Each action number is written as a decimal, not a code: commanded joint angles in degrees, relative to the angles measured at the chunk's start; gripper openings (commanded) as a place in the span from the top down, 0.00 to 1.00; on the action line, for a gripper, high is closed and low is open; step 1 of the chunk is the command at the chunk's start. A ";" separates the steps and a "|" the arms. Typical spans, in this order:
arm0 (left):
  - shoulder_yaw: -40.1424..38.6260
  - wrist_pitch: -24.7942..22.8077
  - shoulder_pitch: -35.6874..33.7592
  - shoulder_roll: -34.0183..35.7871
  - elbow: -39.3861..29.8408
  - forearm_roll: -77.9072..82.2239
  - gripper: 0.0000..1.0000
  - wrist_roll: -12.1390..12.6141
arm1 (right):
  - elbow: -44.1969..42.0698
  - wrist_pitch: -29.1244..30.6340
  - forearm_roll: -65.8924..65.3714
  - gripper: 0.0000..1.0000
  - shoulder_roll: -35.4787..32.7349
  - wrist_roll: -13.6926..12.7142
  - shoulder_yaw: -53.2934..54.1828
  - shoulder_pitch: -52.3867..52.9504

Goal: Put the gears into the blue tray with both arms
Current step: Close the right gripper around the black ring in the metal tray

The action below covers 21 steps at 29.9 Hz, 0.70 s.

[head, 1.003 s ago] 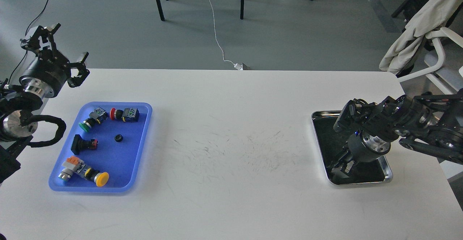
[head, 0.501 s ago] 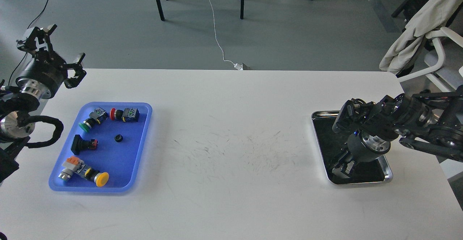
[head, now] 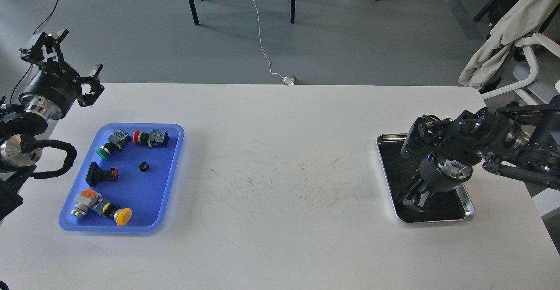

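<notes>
The right gripper (head: 413,198), fingers indistinguishable against the dark, reaches into the steel tray (head: 469,209) at right. The left gripper (head: 65,60), spread wide, hangs off the worktop (head: 280,158) edge, upper left. One gear (head: 143,166) lies mid blue tray (head: 173,180), below it.

The white rectangular table (head: 280,172) fills the lower two-thirds of the frame. At left on it lies the blue plastic tray with rounded corners (head: 173,167). Inside, the small black toothed gear (head: 143,166) sits right of centre, apart from the switches. The green-capped push-button switch (head: 110,145) and the red-capped push-button switch (head: 151,138) lie along the tray's upper end, the black-capped push-button switch (head: 99,173) at its left middle, and the yellow-capped push-button switch (head: 103,207) at its lower end. At right on the table lies the shiny steel tray with a dark inside (head: 469,207).
</notes>
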 commanded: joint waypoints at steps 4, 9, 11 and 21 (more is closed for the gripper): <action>0.00 -0.08 0.08 0.01 0.61 0.00 0.02 0.00 | 0.86 0.00 -0.05 0.49 0.06 0.00 -0.22 0.30; 0.00 -0.09 0.17 0.10 0.79 -0.08 0.02 0.00 | 0.86 0.00 -0.05 0.51 1.29 0.00 -0.22 0.04; 0.00 -0.26 0.17 0.10 0.79 -0.08 0.02 0.00 | 0.94 0.00 0.04 0.51 1.29 0.00 -0.39 0.13; 0.00 -0.44 0.35 0.01 1.05 -0.08 0.02 0.00 | 1.12 0.00 0.04 0.53 1.11 0.00 -1.19 1.09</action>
